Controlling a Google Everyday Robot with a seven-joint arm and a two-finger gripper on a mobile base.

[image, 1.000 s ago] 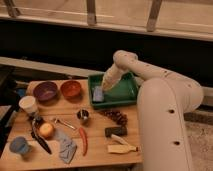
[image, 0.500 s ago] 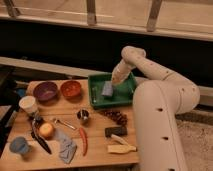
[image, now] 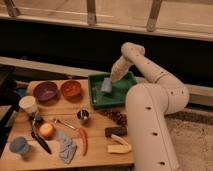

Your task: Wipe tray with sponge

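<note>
Sponge (image: 106, 85), pale blue, is held over the green tray (image: 95, 95) at the table's far right, gripper (image: 115, 78) closed on its right end; likely light, soft, compressible, best pinched across its short sides.

Two bowls (image: 46, 91) (image: 71, 89), three cups (image: 28, 104) (image: 19, 146), one tray (image: 98, 98), one gripper (image: 112, 80)

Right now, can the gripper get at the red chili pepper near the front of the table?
Probably, but not directly: the gripper is above the green tray, holding the sponge. The chili pepper lies uncovered, so the arm must put the sponge down and swing across first.
</note>
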